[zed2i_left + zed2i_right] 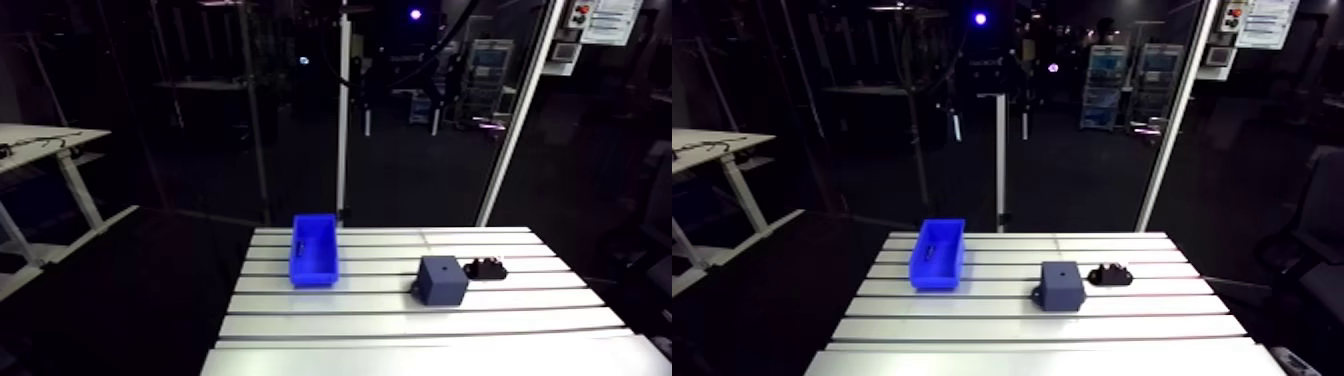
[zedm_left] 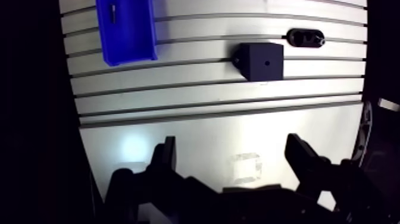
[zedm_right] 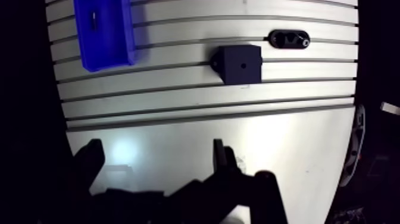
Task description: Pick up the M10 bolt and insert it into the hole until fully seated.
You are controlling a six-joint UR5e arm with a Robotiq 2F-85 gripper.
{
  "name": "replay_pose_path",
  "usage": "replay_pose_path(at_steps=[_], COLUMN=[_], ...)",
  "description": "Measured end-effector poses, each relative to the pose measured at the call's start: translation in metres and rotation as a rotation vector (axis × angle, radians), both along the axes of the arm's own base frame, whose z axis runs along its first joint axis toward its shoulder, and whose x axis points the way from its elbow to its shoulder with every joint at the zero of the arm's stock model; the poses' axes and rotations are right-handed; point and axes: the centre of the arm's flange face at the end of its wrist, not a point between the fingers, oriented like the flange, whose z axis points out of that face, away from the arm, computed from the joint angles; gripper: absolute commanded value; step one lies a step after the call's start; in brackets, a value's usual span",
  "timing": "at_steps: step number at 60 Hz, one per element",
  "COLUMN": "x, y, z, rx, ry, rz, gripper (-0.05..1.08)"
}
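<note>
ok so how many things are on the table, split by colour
blue: 1 (bin)
dark grey: 1 (block with a hole on top)
black: 2 (small bolt lying in the bin, oval part beside the block)
total: 4

Black jaws on a dark housing.
Both jaws are matte black and angular: each is a narrow upright blade with a squared tip and a stepped outer edge, broadening at its root into a bulky black linkage housing (image 2: pixel 238 202) with jointed, faceted contours.
</note>
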Motion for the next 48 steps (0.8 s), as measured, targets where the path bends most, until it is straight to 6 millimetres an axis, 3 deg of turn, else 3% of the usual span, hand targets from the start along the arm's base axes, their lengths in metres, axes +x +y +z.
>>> replay_pose_path(at_steps=[19, 48], x=[-0.022, -0.034], y=[-0.002, 0.002], z=[-0.014, -0.014], rx=[-0.01, 0.001], ry=[-0.024, -0.018], rz=[0.063, 0.075], gripper=[0.01, 0.01])
